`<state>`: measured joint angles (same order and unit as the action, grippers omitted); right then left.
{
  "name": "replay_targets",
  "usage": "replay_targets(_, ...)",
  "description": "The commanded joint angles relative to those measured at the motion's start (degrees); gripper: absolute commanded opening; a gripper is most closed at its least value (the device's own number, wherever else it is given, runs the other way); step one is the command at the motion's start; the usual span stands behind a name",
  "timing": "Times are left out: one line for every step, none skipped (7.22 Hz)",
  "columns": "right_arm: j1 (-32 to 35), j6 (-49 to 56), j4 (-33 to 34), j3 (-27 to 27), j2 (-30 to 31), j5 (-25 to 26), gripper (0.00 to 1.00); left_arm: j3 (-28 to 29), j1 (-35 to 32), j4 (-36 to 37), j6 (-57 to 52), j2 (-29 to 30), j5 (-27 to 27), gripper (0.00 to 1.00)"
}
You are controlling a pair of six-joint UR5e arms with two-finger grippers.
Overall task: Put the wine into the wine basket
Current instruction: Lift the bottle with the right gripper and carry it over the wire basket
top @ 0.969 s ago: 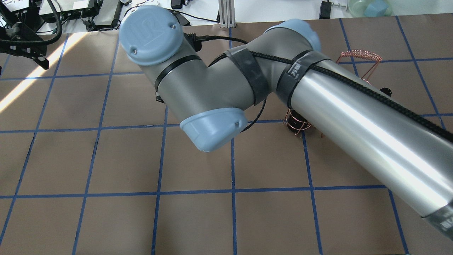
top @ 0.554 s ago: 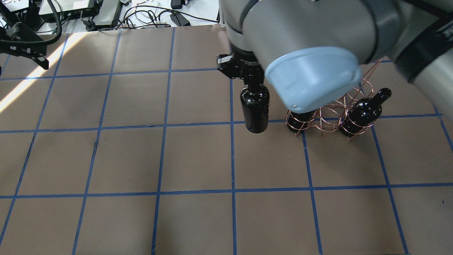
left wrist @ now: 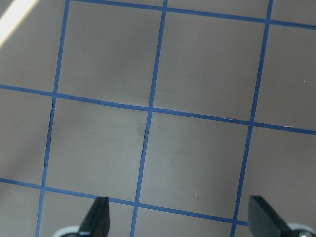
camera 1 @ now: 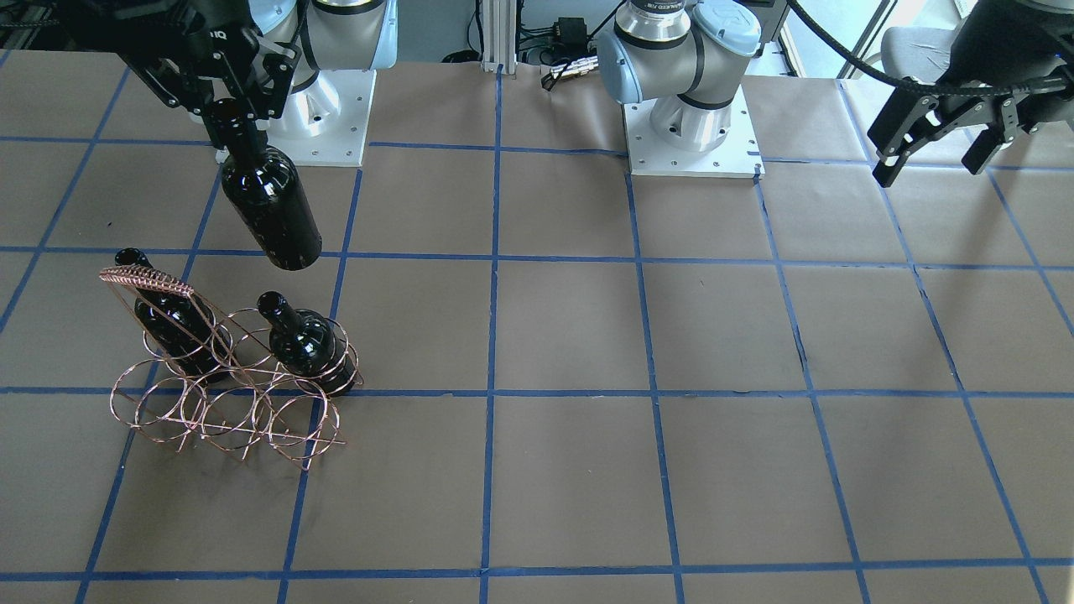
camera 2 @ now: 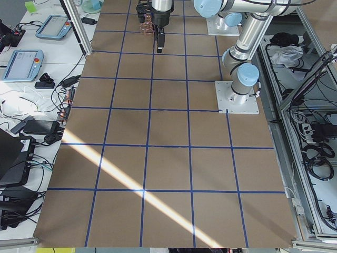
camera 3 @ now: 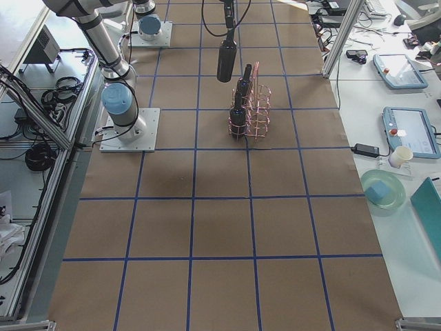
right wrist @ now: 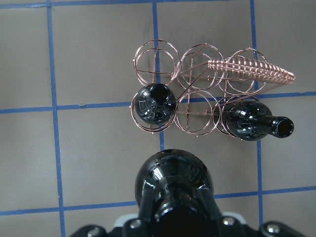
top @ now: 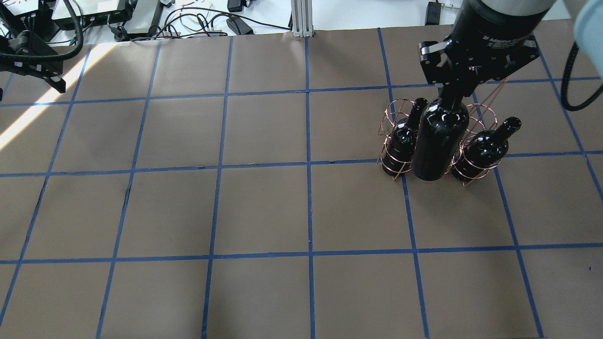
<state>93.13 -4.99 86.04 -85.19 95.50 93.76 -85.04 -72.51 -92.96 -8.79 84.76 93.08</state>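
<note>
My right gripper [camera 1: 226, 105] is shut on the neck of a near-black wine bottle [camera 1: 270, 210] and holds it hanging in the air. In the overhead view this bottle [top: 438, 141] hangs over the middle of the copper wire wine basket [top: 395, 110]. In the right wrist view the held bottle [right wrist: 173, 185] is just short of the basket [right wrist: 197, 64]. Two more bottles stand in the near row's outer rings [right wrist: 154, 102] [right wrist: 249, 123]; the ring between them holds nothing. My left gripper [camera 1: 927, 168] is open and empty, far off.
The table is brown paper with a blue tape grid [top: 308, 165]. The basket's coil-wrapped handle [camera 1: 143, 281] slants up over its far row. The arm bases [camera 1: 688, 126] stand at the robot's edge. Cables and devices [top: 94, 14] lie beyond the far edge.
My right arm has swung right with the bottle, from over the table's middle to over the basket. The left gripper has not moved.
</note>
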Motion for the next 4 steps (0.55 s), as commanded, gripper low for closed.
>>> replay_targets(-4.6,6.0,3.0,-2.4,0.0,-3.2,0.00,-0.6,-1.0,-0.2,1.0,0.0,-1.7,1.00)
replay_targets(-7.2,6.1,6.2,-4.7,0.0,-3.8,0.00,-2.3,-3.1,-0.2,2.2,-0.6,-3.6,1.00)
replay_targets(-8.7,7.7,7.7,-5.7,0.0,-3.8,0.00,-3.4,-7.3,0.4,8.8,-0.4,-3.0,1.00)
replay_targets(-8.8,7.8,7.7,-5.8,0.0,-3.8,0.00,-3.5,-12.1,1.3,15.8,0.2,-2.7,1.00)
